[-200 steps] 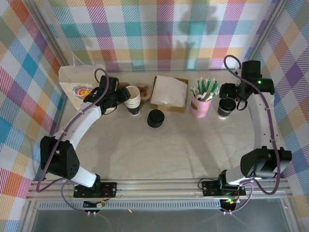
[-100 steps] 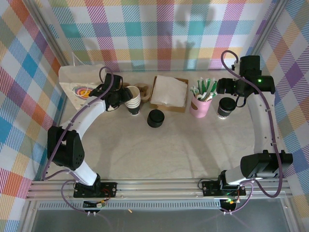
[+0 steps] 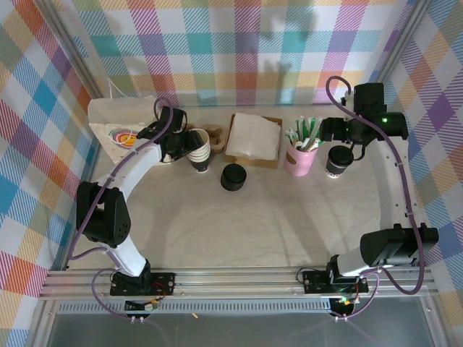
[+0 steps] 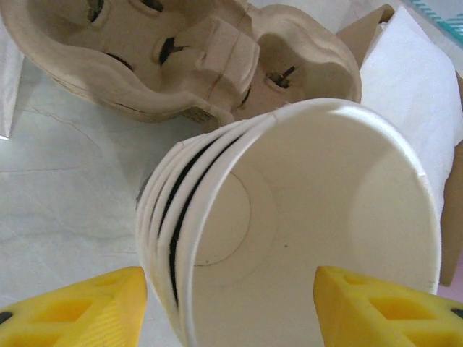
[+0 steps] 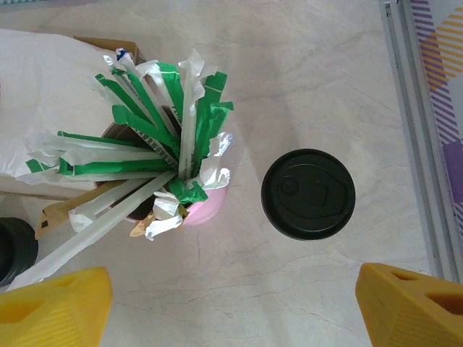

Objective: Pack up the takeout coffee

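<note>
Top view, coffee: the takeout coffee (image 3: pixel 338 160) is standing upright at the right of the table, just beside the pink cup of sticks (image 3: pixel 300 155) and well apart from the white paper bag (image 3: pixel 116 126) at the far left.
Top view, right gripper: the right gripper (image 3: pixel 338 134) is hovering just behind the coffee; its fingers are hard to make out here under the wrist body.
Top view, left gripper: the left gripper (image 3: pixel 184 141) is reaching at the stack of lidless cups (image 3: pixel 199 150).
Left wrist, fingers: the yellow fingers (image 4: pixel 72 311) are standing partly open over the stack's mouth and seem to be gripping nothing.
Left wrist, unclear: the tips are running off the bottom edge, so any contact is uncertain.
Right wrist, fingers: the fingers (image 5: pixel 412 303) are spreading wide and carrying nothing; the black lid is sitting off-centre between them.
Right wrist, step: probably lining up the grasp, so it should be centring on the cup, closing on the wall below the lid, and avoiding the sticks.
Right wrist, hidden: the lid is covering the cup's wall.
</note>
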You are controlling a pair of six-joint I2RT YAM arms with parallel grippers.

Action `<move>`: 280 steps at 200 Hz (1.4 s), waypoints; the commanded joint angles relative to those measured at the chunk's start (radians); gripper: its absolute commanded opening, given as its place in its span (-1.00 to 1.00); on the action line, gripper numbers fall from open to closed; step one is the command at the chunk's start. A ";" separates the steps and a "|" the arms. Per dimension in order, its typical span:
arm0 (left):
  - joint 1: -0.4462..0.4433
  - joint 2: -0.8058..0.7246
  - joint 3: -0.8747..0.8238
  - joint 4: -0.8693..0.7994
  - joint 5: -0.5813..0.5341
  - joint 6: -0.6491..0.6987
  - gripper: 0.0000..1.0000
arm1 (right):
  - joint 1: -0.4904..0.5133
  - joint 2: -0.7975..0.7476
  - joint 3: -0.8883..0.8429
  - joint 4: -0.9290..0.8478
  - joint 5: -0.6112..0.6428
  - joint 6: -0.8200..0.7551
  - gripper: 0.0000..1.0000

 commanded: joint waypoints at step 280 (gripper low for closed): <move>-0.028 0.177 0.249 -0.268 0.212 0.082 0.05 | 0.014 0.019 0.007 -0.006 -0.069 -0.024 0.74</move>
